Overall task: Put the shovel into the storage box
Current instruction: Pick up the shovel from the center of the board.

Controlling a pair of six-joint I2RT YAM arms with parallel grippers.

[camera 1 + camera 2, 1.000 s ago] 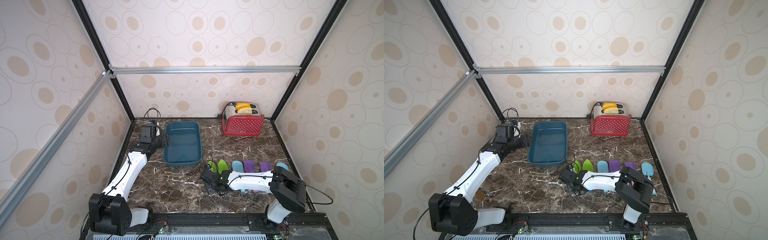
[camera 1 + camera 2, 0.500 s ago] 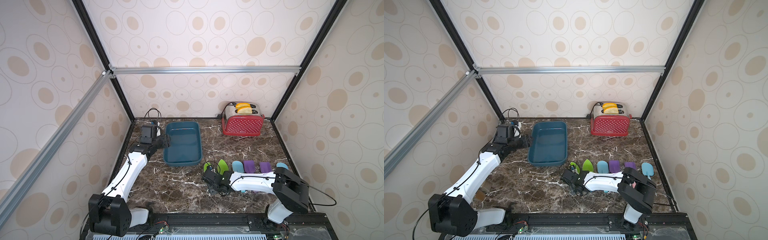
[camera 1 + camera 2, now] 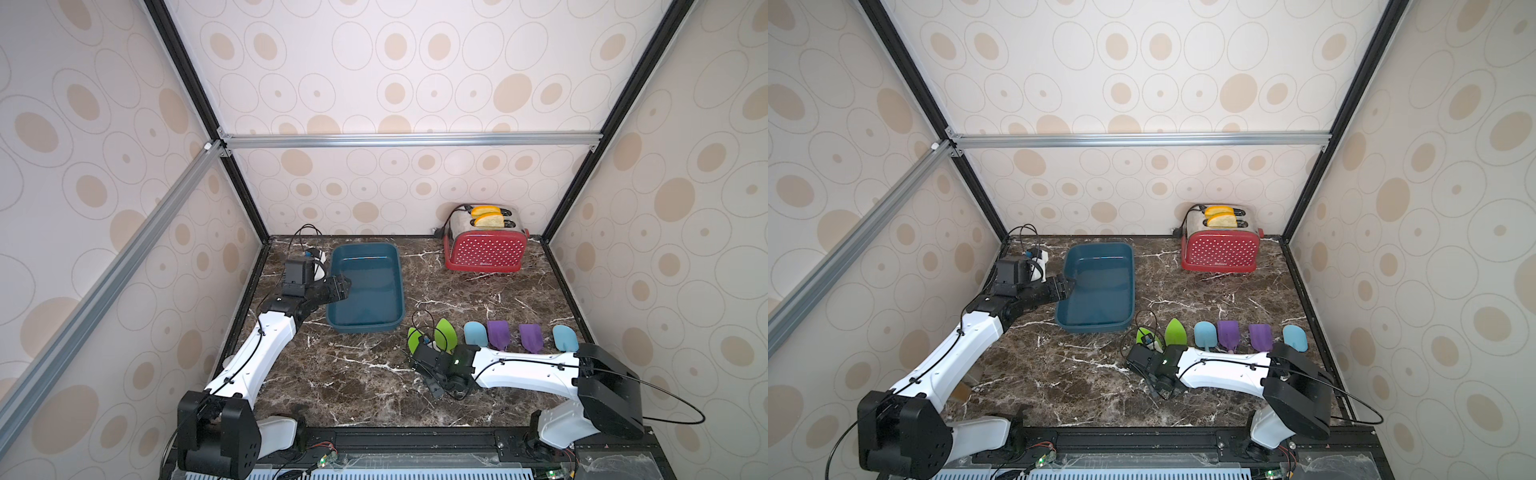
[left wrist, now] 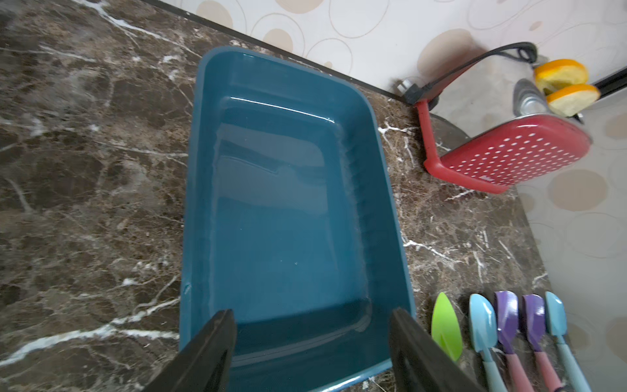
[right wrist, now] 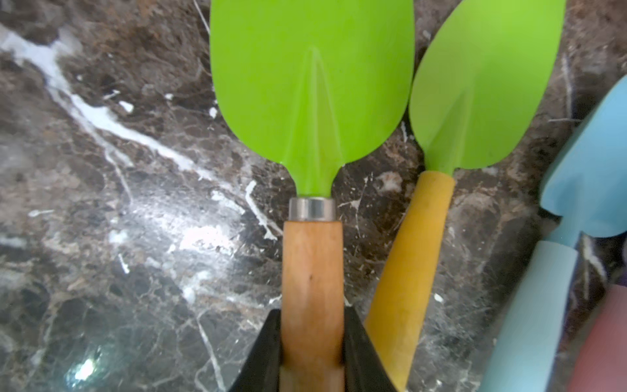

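A shovel (image 5: 312,85) with a green blade and a wooden handle lies leftmost in a row of shovels on the marble table, and its blade (image 3: 413,338) shows in both top views. My right gripper (image 5: 312,315) is shut on its wooden handle, low over the table (image 3: 422,359). The storage box (image 3: 365,286), a dark teal tub, stands empty at the back left (image 4: 288,203). My left gripper (image 4: 312,315) hangs open over the box's left rim (image 3: 343,286), holding nothing.
Beside the held shovel lie a green one with a yellow handle (image 5: 481,85), then blue (image 3: 475,333), purple (image 3: 498,334), purple (image 3: 531,336) and blue (image 3: 565,338) ones. A red polka-dot toaster (image 3: 484,249) with bread stands at the back right. Walls enclose the table.
The right gripper's jaws have closed onto the wooden handle of the leftmost green shovel. The left gripper has opened a little wider over the box.
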